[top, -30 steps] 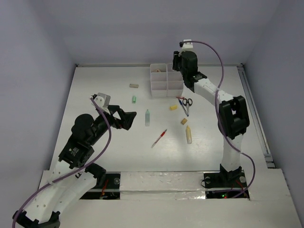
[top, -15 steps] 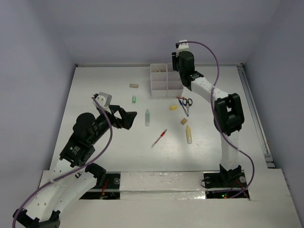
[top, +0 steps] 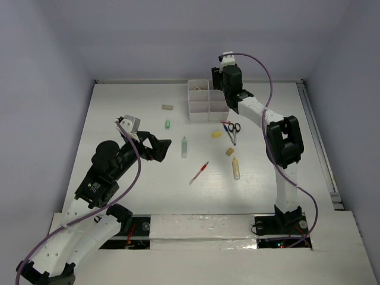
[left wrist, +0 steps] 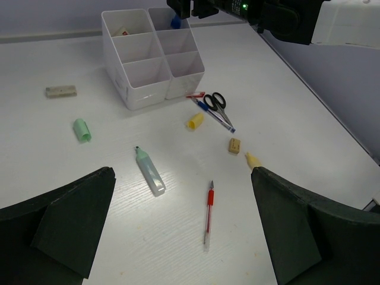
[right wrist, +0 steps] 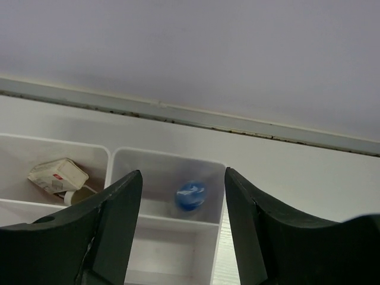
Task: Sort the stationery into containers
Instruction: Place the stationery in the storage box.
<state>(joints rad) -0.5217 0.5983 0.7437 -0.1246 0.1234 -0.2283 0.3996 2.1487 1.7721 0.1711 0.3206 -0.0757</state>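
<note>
opening right hand [right wrist: 183, 178], blue piece [right wrist: 190, 195] in tray [right wrist: 168, 155]

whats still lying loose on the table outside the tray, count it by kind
pens: 2 (red pen, blue pen)
scissors: 1
marker-like tubes: 4 (pale green marker, short green tube, yellow tube, cream marker)
eraser-like blocks: 2 (beige eraser, tan block)
small red piece: 1
total: 10

White tabletop [top: 119, 113], pale lilac walls [top: 47, 53]
</note>
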